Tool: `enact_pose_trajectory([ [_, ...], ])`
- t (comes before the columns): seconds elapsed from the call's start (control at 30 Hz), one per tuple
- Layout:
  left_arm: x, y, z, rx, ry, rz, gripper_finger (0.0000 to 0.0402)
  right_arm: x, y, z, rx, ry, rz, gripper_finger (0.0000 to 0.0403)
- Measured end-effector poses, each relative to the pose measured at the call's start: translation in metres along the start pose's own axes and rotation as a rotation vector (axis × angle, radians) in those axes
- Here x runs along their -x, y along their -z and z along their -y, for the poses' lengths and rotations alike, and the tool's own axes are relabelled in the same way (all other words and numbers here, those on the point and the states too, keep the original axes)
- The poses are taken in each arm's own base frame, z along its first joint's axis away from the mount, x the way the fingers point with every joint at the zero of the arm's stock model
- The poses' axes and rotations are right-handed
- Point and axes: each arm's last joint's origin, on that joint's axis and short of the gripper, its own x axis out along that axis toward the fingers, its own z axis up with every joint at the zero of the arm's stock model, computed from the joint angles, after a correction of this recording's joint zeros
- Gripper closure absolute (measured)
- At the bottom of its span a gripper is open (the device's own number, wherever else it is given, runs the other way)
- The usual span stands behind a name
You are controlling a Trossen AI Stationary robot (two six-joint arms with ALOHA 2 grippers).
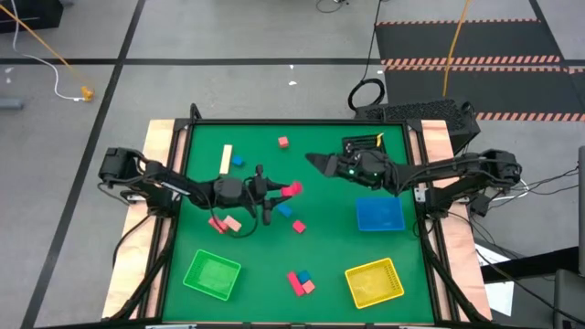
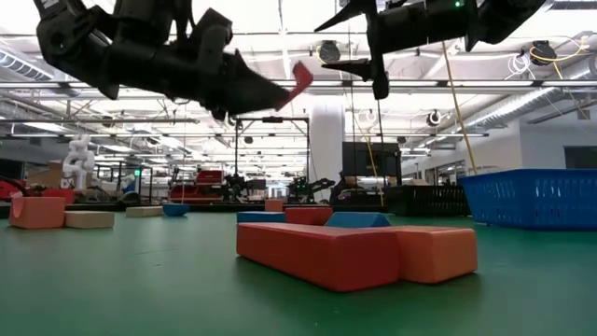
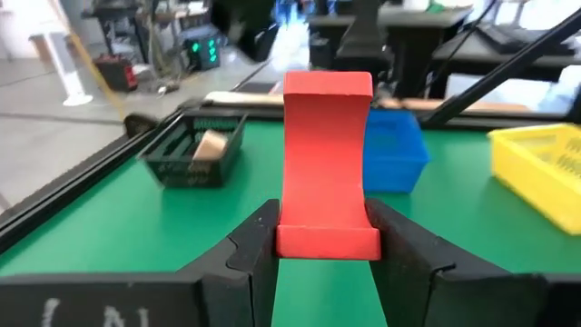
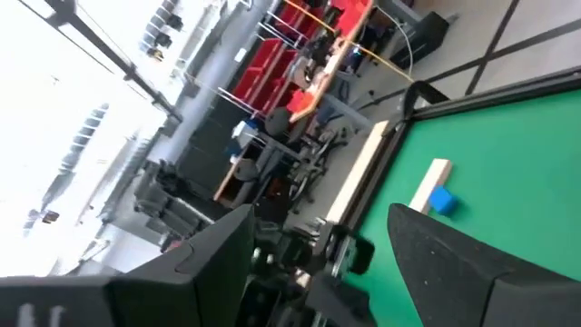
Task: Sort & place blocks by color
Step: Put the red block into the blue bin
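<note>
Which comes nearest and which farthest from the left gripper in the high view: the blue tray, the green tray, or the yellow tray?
From the left gripper, shut on a red block:
1. Green tray, near the table's front-left corner.
2. Blue tray, on the right side.
3. Yellow tray, front right, farthest.

Lighting is bright and even, supplied by overhead ceiling fixtures visible in the low view. The green table shows only soft, faint shadows and no glare. In the low view the nearest red block is sharp, while the room behind is soft. The right wrist view is tilted and motion-blurred.
</note>
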Motion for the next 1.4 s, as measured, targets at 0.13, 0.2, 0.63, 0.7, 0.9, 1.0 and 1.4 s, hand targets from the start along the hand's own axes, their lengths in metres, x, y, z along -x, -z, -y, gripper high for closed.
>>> enact_pose_trajectory([
  [0.13,0.001,-0.005,0.01,-0.058,-0.003,0.039,0.0262,0.0,0.005,0.004,-0.042,0.008,-0.096,0.0156],
  [0.2,-0.001,-0.01,0.013,-0.077,-0.025,0.043,0.0264,0.001,0.008,0.007,-0.092,0.031,-0.156,0.0156],
  [0.63,-0.027,-0.037,0.016,-0.115,-0.037,-0.148,0.0259,-0.005,0.042,0.02,-0.17,0.088,-0.356,0.0156],
  [0.7,-0.028,-0.038,0.014,-0.109,-0.046,-0.146,0.0259,-0.006,0.044,0.02,-0.168,0.084,-0.361,0.0156],
  [0.9,-0.03,-0.035,0.003,-0.062,-0.089,-0.178,0.0258,-0.007,0.048,0.021,-0.14,0.074,-0.366,0.0156],
  [1.0,-0.03,-0.033,-0.001,-0.059,-0.098,-0.199,0.0257,-0.007,0.048,0.023,-0.121,0.082,-0.368,0.0158],
  [1.4,-0.029,-0.032,0.0,-0.076,-0.104,-0.205,0.0257,-0.007,0.047,0.027,-0.115,0.115,-0.372,0.0288],
])
